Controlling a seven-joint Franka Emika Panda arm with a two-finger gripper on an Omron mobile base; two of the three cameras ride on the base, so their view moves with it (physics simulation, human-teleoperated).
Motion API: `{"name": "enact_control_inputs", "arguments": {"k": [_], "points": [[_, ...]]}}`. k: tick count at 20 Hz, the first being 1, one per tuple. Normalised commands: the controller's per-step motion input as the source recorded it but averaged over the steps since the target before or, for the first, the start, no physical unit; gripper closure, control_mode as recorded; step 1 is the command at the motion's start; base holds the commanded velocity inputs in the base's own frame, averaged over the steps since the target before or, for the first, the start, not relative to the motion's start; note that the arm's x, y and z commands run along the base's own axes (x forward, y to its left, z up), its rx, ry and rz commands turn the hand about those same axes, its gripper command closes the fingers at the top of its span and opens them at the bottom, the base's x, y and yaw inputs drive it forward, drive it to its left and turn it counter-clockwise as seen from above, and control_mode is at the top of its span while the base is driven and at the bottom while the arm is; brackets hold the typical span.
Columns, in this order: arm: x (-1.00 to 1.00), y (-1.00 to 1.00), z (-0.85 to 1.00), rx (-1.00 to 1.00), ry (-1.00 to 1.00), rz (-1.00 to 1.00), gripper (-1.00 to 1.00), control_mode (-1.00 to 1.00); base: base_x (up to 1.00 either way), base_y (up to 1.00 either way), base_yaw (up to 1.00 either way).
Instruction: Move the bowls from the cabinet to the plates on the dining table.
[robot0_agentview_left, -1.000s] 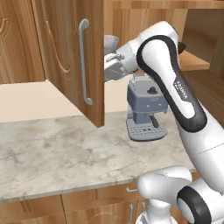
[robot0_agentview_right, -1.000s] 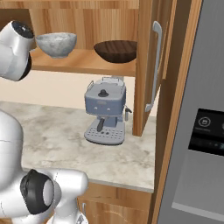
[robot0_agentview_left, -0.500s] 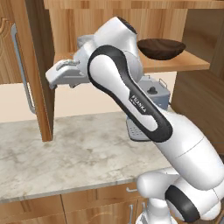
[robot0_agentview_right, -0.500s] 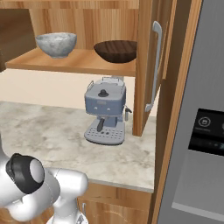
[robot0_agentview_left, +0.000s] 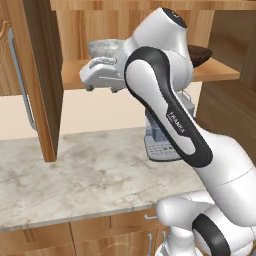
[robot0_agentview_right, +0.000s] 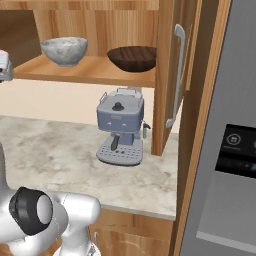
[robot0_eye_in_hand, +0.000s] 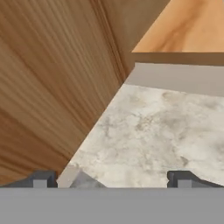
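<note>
— Hand view: gripper (robot0_eye_in_hand: 109, 180) jaws spread wide, nothing between; pointed down at marble counter (robot0_eye_in_hand: 166, 131) beside open cabinet door (robot0_eye_in_hand: 48, 78). Why there?

— Likely swung clear of door, leaving shelf reachable. Left base view: hand level with shelf edge, just in front.

— Bowls?

— Both on cabinet (robot0_agentview_right: 90, 70) shelf, beyond and above fingers: pale marbled bowl (robot0_agentview_right: 64, 50) nearer hand, dark wooden bowl (robot0_agentview_right: 132, 58) farther along. Coffee machine (robot0_agentview_right: 120, 131) below. Neither touched yet; pale one probably first

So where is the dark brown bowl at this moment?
The dark brown bowl sits on the open cabinet's shelf in the right base view, to the right of the grey-white bowl and above the coffee machine.
</note>
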Motion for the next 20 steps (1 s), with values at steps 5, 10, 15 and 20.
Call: {"name": "enact_control_inputs", "arguments": {"k": [5, 10, 15, 20], "points": [[0.82, -1.0, 0.17, 0.0, 0.0, -0.24, -1.0, -1.0, 0.0, 0.0, 0.0], [0.86, -0.82, 0.39, 0.06, 0.0, -0.27, -1.0, -1.0, 0.0, 0.0, 0.0], [0.8, -0.52, 0.23, 0.01, -0.09, -0.24, -1.0, -1.0, 0.0, 0.0, 0.0], [0.71, -0.09, -0.08, 0.0, -0.07, -0.1, -1.0, -1.0, 0.0, 0.0, 0.0]]}}
